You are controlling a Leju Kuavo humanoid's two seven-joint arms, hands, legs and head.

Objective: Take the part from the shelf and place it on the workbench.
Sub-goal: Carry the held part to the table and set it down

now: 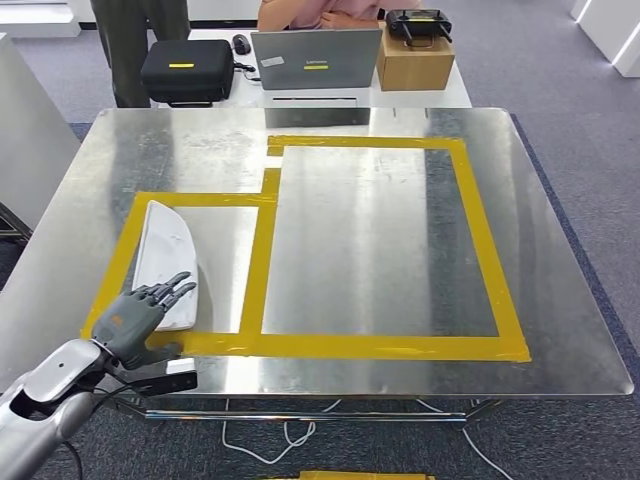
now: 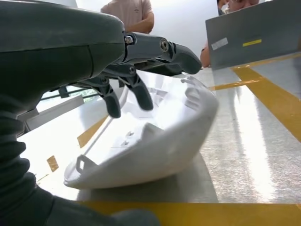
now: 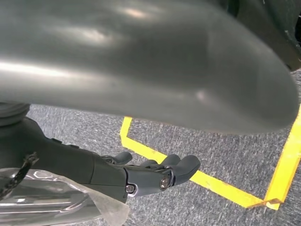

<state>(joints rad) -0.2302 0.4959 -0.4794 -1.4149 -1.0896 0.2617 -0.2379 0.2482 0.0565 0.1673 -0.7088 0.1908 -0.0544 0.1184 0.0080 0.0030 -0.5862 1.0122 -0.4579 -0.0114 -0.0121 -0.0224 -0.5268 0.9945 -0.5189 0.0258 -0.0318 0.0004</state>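
Note:
The white curved part (image 1: 167, 262) lies on the steel workbench (image 1: 362, 240), inside the smaller yellow-taped box at the left. My left hand (image 1: 143, 315) is at the part's near end, fingers stretched out over its edge and the thumb down by the yellow tape. From the left wrist, the fingers (image 2: 142, 70) hover spread above the part (image 2: 156, 146) with a gap showing, and nothing is gripped. My right hand (image 3: 142, 176) hangs over grey carpet with its fingers extended and holds nothing.
A larger yellow-taped rectangle (image 1: 475, 240) marks the bench's middle and right. Behind the bench stand a black case (image 1: 187, 68), a laptop (image 1: 315, 58) and a cardboard box (image 1: 415, 58), with people beyond. Cables (image 1: 264, 445) trail under the near edge.

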